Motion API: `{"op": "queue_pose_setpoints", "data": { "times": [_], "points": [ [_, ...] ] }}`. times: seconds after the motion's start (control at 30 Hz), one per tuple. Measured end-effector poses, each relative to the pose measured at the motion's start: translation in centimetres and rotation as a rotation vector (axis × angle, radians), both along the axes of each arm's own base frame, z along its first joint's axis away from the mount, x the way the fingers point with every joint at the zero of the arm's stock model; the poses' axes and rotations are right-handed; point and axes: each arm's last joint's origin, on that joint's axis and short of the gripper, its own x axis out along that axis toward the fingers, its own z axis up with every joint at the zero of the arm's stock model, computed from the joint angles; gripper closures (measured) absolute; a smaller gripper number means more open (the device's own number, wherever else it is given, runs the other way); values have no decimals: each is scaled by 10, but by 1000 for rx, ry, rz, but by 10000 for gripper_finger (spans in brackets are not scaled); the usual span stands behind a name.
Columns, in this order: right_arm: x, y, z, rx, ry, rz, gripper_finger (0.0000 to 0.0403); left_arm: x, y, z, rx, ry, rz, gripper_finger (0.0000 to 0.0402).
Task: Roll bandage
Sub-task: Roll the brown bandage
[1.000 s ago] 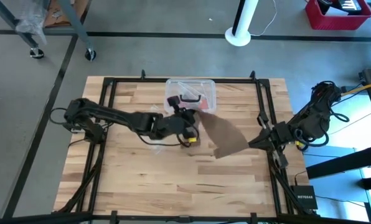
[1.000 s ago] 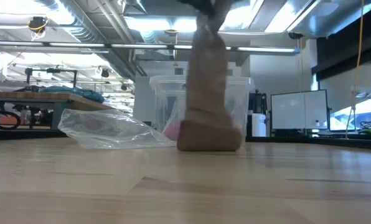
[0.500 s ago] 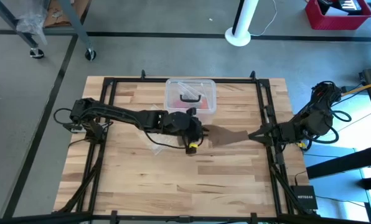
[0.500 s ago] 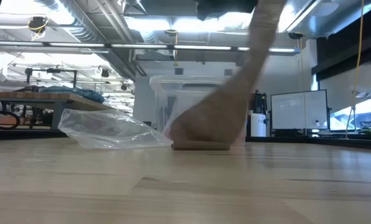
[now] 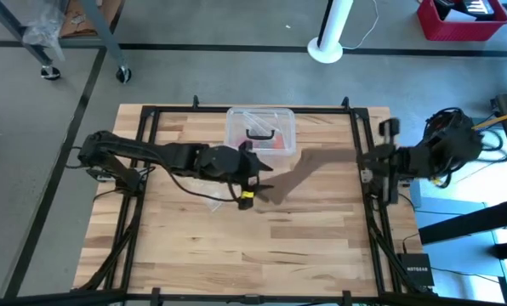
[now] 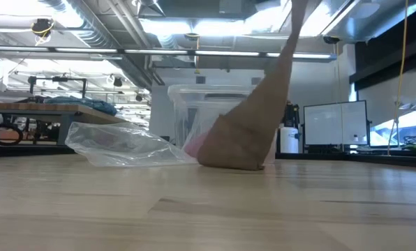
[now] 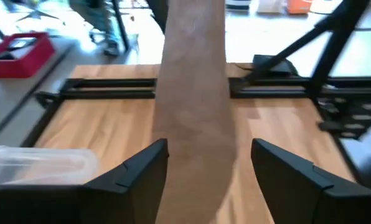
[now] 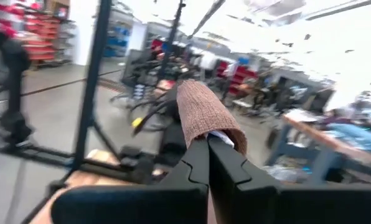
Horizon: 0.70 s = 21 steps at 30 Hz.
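The bandage [image 5: 309,170], a brown strip, slants from my right gripper [image 5: 361,161] at the table's right rail down to the table's middle. Its wider lower end [image 6: 232,157] rests on the wood. My right gripper [image 8: 208,142] is shut on its upper end. My left gripper [image 5: 255,180] hovers open just left of the lower end. In the left wrist view the bandage [image 7: 195,93] runs away between the spread fingers of my left gripper [image 7: 209,155], and I see no finger on it. My right gripper pinches the bandage's upper end [image 8: 199,127] between its two shut fingers, and the cloth bulges over the fingertips. The fingers come about level from the table's right side. That end is lifted clear, and the strip runs fairly straight down to its lower end [image 5: 270,194] on the table.
A clear box with a black handle [image 5: 260,129] stands just beyond the bandage's lower end. A clear plastic bag [image 6: 124,143] lies left of it, under my left arm. Black frame rails [image 5: 360,136] border the wood. The near half of the table [image 5: 236,246] is bare wood.
My left gripper has opened, let go of the bandage's lower end, risen and drawn back toward the table's near side. My right gripper has risen and gone toward the right far corner with the upper end. The strip, broad and upright before, now slants in a narrow, straighter line.
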Motion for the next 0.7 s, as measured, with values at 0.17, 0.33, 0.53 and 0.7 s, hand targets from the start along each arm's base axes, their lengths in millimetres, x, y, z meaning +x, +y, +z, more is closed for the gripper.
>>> {"op": "queue_pose_setpoints", "data": {
  "times": [0.17,0.33,0.53,0.7],
  "points": [
    [-6,-8,37,-63,-58,-82,403,17,-1,-17,28,16,67,178],
    [-12,-14,80,-74,-113,-109,403,31,1,-23,37,-41,75,178],
    [-13,-15,99,-100,-65,-125,403,35,9,-23,30,-70,105,178],
    [-6,-9,95,-134,-24,-142,403,41,17,-21,11,-135,152,178]
  ]
}}
